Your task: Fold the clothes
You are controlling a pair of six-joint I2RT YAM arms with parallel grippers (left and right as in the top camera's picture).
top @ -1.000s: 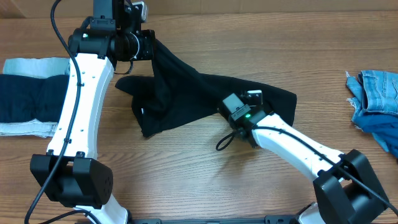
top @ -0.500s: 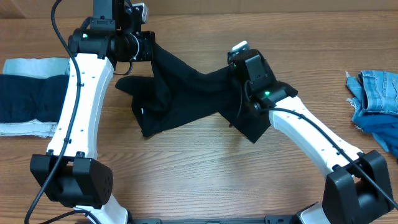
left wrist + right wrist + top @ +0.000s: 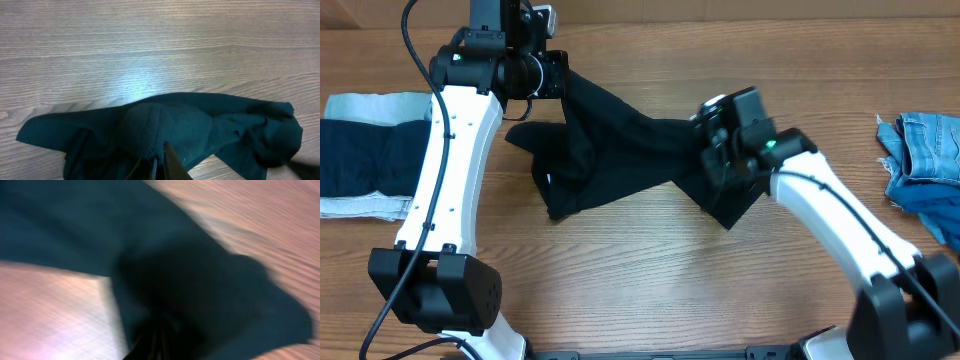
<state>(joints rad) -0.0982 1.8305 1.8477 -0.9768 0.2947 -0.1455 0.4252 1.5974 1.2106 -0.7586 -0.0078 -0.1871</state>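
Jaws, left and right, closed on black garment, navy stack far left, denim far right

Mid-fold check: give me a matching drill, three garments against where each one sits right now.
1. black garment
2. navy garment
3. denim

a. far right edge of the table
b. far left, on a pale cloth
c. mid-table, held by the left gripper and right gripper

Pairs: 1-c, 2-b, 3-a
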